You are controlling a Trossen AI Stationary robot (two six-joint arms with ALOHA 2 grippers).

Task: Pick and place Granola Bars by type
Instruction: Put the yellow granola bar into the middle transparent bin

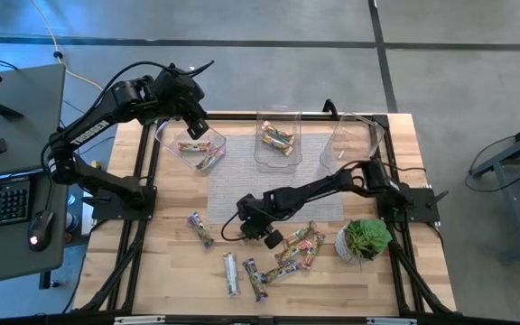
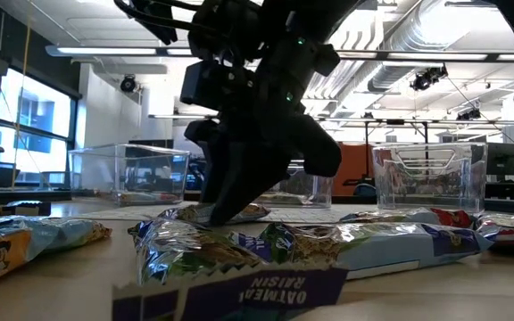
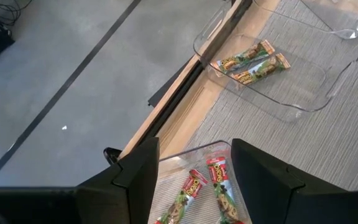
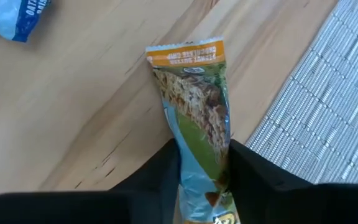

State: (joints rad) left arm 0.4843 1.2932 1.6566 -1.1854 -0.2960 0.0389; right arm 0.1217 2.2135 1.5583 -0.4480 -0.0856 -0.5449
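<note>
Orange-topped and green-bodied, one granola bar [image 4: 194, 118] sits pinched between the right gripper [image 1: 267, 233] fingers, which close narrowly on its lower half; this gripper is down at the wooden table [image 1: 395, 284] near its centre, at the middle of the grey mat's near edge. Loose granola bars [image 1: 294, 253] lie scattered on the wood from 4 to 9 o'clock of that gripper, with a small potted plant [image 1: 366, 238] at 3 o'clock of the heap. Along the table's far edge stand 3 clear bins. The left gripper [image 1: 195, 128] hovers over the left bin [image 1: 162, 137], fingers half open with nothing between them; 2 red-ended bars [image 3: 207, 190] lie in the bin under it. The middle bin [image 1: 262, 152] holds 2 orange-green bars [image 3: 253, 61]. At 1 o'clock of the mat is the right bin [image 1: 332, 149].
</note>
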